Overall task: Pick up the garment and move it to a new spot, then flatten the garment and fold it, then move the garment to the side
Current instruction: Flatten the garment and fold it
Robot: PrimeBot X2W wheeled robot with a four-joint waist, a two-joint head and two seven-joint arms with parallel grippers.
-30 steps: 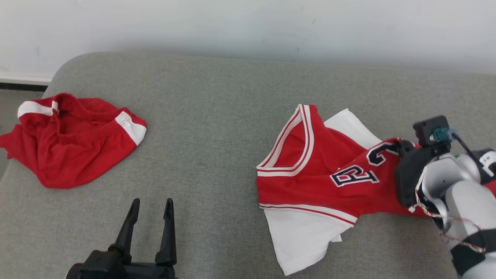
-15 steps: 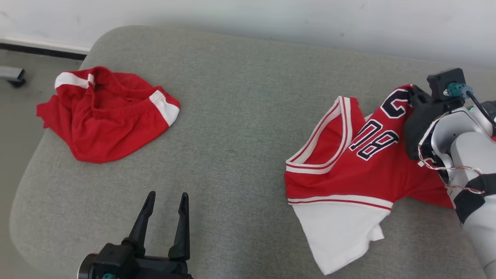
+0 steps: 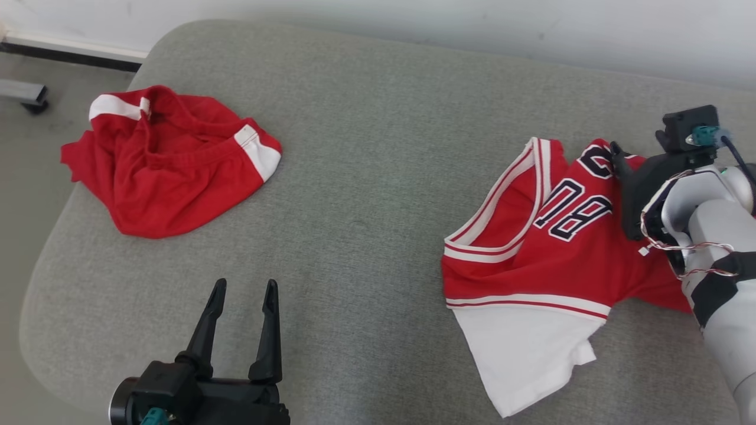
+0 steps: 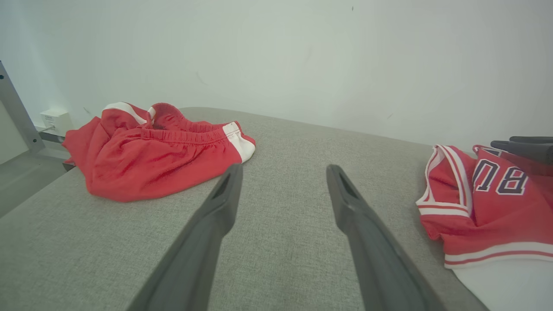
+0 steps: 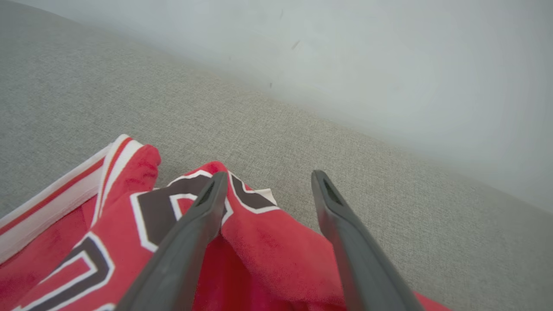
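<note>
The right arm (image 3: 706,212) comes in from the right edge of the scene, its wrist bent toward the far side. The right claw (image 5: 268,181) is at the far right corner of the red jersey (image 3: 549,260). Its two fingers stand apart and hold nothing. One finger lies over a dark printed number, and a raised fold of red cloth sits between them. The left claw (image 3: 245,286) hovers low at the near edge of the grey cushion (image 3: 366,177). Its fingers are spread, empty and pointing toward the far wall (image 3: 413,18).

The jersey lies crumpled on the right half of the cushion, with its white-trimmed neckline toward the middle and a white panel trailing to the near side. The right arm covers its right part. A pair of red shorts (image 3: 171,177) with white bands lies bunched at the far left corner, overhanging the cushion's edge above the floor (image 3: 23,153) and well apart from the jersey. The stretch of cushion between the two is bare.

There are two garments, one jersey and one pair of shorts, and two claws.
</note>
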